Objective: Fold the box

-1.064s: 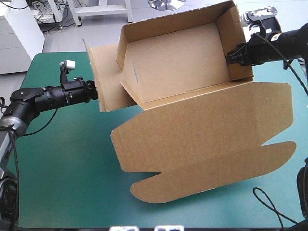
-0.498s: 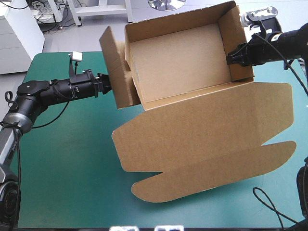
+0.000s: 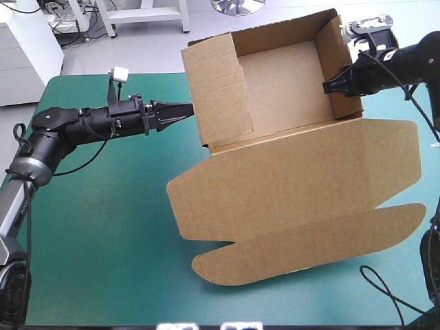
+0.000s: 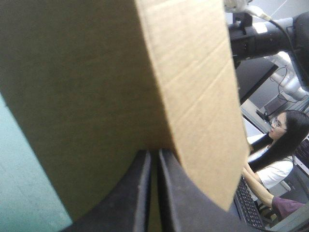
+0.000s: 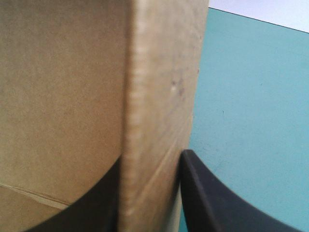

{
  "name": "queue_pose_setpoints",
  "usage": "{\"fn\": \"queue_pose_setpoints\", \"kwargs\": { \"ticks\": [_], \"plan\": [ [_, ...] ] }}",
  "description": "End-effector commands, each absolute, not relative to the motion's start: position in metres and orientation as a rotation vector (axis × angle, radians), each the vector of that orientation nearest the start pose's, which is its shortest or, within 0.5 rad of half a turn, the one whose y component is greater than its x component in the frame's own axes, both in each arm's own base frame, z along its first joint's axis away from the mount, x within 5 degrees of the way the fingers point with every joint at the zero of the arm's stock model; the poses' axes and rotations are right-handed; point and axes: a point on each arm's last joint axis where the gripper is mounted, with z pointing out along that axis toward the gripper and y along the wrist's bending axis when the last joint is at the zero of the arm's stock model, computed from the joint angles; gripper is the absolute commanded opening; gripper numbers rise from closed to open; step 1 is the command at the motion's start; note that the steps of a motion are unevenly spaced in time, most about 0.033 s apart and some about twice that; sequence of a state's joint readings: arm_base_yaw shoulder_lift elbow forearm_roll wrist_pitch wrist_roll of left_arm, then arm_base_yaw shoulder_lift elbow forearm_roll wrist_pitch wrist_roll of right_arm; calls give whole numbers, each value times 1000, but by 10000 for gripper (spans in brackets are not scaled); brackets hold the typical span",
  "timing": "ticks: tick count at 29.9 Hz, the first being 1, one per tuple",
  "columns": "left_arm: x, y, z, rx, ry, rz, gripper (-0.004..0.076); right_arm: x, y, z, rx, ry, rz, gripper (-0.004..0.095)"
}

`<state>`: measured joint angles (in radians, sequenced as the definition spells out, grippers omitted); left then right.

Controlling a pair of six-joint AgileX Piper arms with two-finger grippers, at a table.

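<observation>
The brown box (image 3: 282, 89) stands as an open tray at the far side of the table. Its lid (image 3: 295, 182) and tuck flap (image 3: 309, 240) lie flat toward the front. The left side flap (image 3: 220, 93) stands raised and leans in over the tray. My left gripper (image 3: 187, 108) is shut, its point pressed against the outer face of that flap (image 4: 87, 96); in the left wrist view the left gripper (image 4: 154, 154) meets the board. My right gripper (image 3: 333, 85) is shut on the box's right wall (image 5: 154, 96), one black finger on each side, as the right wrist view's right gripper (image 5: 152, 162) shows.
Bare teal-green cover (image 3: 89, 240) spreads left of the box and along the front left. The lid's right end (image 3: 412, 151) reaches close to the table's right edge. The table's far edge runs just behind the tray.
My left gripper has travelled right toward the box, swinging the left side flap from lying outward to standing up and leaning inward. The right gripper has kept its hold.
</observation>
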<state>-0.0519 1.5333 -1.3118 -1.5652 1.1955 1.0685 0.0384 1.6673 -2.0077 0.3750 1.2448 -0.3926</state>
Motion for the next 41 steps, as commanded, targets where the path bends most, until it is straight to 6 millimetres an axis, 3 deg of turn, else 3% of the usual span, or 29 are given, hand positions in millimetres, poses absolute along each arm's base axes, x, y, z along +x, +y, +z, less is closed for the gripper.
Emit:
{"fn": "queue_pose_setpoints", "kwargs": {
  "ticks": [1,9,15,20,28,31,34,41],
  "plan": [
    [285,-107,427,661,1583,-1511,113,327,48,484,-517,2198,356,-19],
    [283,-110,436,686,1562,-1499,291,326,65,482,-550,2208,282,-17],
    [288,-109,425,670,1698,-1401,361,326,81,486,-548,2157,311,-17],
    [290,-110,420,660,1750,-1355,456,326,81,486,-545,2160,313,-17],
    [287,-111,425,673,1700,-1419,463,326,81,485,-543,2168,312,-17],
    [282,-113,431,730,1609,-1470,450,326,80,485,-540,2165,300,-17],
    [274,-114,444,731,1503,-1488,385,327,79,485,-539,2164,284,-17],
    [243,-113,494,852,1331,-1376,11,327,79,486,-536,2159,279,-19]
  ]
}}
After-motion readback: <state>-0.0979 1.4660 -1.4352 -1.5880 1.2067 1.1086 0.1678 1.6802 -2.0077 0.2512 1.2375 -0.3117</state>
